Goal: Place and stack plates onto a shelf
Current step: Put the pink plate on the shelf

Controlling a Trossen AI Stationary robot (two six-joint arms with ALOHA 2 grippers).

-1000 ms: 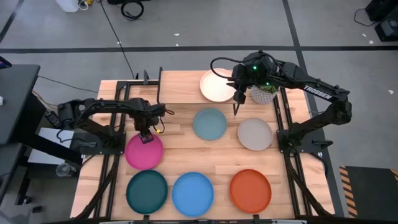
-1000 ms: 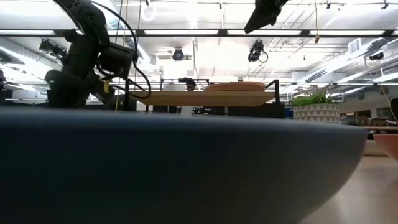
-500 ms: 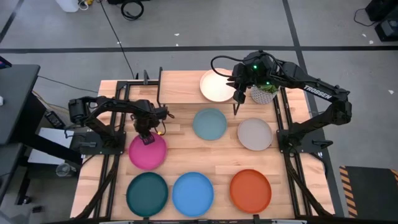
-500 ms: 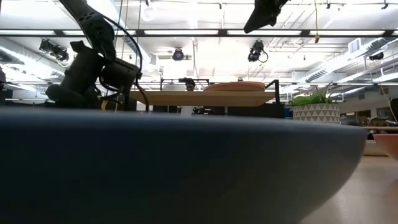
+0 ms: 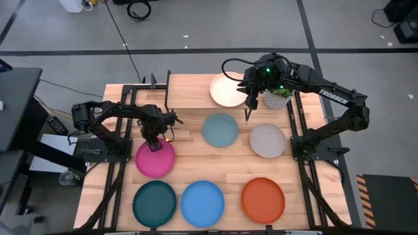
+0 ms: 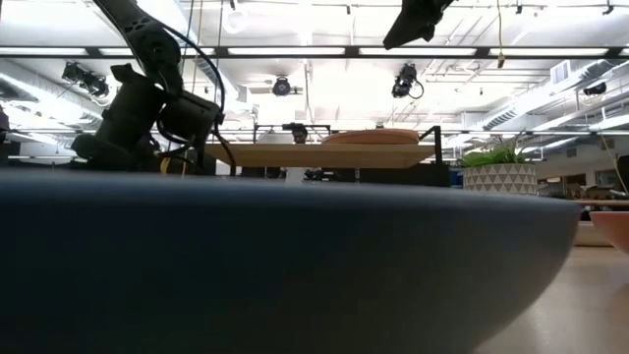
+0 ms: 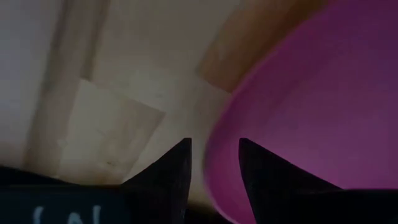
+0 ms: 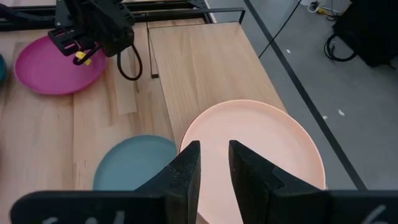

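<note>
A magenta plate [image 5: 155,162] lies flat on the table at the left. My left gripper [image 5: 155,145] points down at its far rim, one finger inside and one outside [image 7: 214,144], with a narrow gap. My right gripper [image 5: 248,108] hangs open and empty high over the shelf [image 8: 199,68]. On the shelf's right end lies a pale salmon plate [image 8: 255,155], also seen in the low view [image 6: 371,137]. Pale blue [image 5: 220,130], grey [image 5: 268,140], dark teal [image 5: 155,201], bright blue [image 5: 202,203] and orange [image 5: 263,200] plates lie flat on the table. My left gripper comes from above and slightly slanted, with the magenta plate's far rim [image 7: 219,163] standing between its two fingers, one finger over the table and one over the plate's hollow. I cannot tell whether either finger touches the rim. The plate lies flat on the table.
A potted plant [image 5: 277,98] stands at the far right beside the shelf. Black frame rails [image 5: 124,170] run along the table's left and right sides. The bright blue plate's rim [image 6: 295,265] fills the low view's foreground.
My left gripper has come down onto the magenta plate's far rim, tipping a little steeper, and has then kept still there. My right gripper has stayed in place above the shelf.
</note>
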